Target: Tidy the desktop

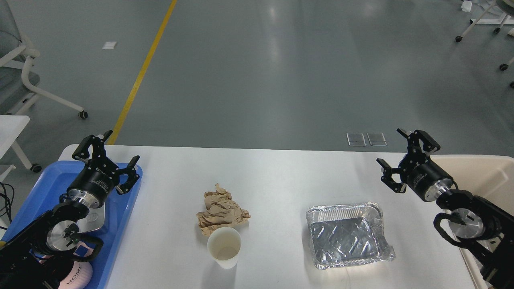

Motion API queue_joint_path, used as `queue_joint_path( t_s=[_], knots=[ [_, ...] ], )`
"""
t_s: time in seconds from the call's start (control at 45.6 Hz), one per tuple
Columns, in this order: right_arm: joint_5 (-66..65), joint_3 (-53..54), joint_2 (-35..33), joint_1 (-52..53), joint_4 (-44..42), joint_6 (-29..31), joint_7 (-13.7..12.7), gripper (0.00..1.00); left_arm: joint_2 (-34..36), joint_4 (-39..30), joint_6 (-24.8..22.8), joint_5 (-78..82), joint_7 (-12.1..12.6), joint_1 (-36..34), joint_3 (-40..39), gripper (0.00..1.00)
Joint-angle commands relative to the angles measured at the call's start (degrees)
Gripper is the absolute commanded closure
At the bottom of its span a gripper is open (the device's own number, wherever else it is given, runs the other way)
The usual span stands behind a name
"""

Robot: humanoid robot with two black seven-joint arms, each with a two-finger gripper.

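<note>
Head view looks down on the desktop (pixel 273 176), a wide white top that fills the lower half of the frame. Near its middle lies a crumpled brown paper (pixel 222 210), and a white paper cup (pixel 224 247) stands upright just in front of it, touching or nearly so; the cup looks empty apart from a faint stain at the bottom. To the right sits a foil tray (pixel 348 234), shiny and creased, with nothing in it. A blue tray (pixel 124 208) rests on the left end, holding a metal plate (pixel 95 218) and a pink item at the near edge, both partly hidden by the arm. A cream bin (pixel 482 172) stands at the right edge; its contents cannot be seen. The left gripper (pixel 110 154) hovers above the blue tray, fingers spread wide, holding nothing. The right gripper (pixel 395 150) hangs beside the bin, also spread wide and holding nothing.
</note>
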Motion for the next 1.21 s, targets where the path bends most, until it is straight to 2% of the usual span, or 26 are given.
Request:
queue_joint_path(
  t_s=[0.0,0.351,0.702,0.921,1.184],
  knots=[
    [0.0,0.0,-2.0,-0.2,2.0,0.0,0.0,0.00,0.2,0.0,0.0,0.2,0.0,-0.2,-0.1,0.03],
    [-0.3,-2.7,-7.2,-0.9,6.2,0.4,0.6,0.00,0.9,0.0,-0.2,0.5,0.0,-0.2,0.0,0.03],
    [-3.0,-7.2,-26.2,-4.6,21.8,0.1,2.0,0.00,0.8,0.0,-0.6,1.0,0.0,0.1,0.0,0.03],
    [-5.1,-7.3,-38.8,-7.9,28.0,-0.2,2.2,0.00,0.5,0.0,-0.6,1.6,0.0,0.2,0.0,0.03],
    [-5.1,-9.8,-49.4,-8.6,33.6,-0.2,2.6,0.00,1.1,0.0,-0.7,1.6,0.0,0.0,0.0,0.03]
  ],
)
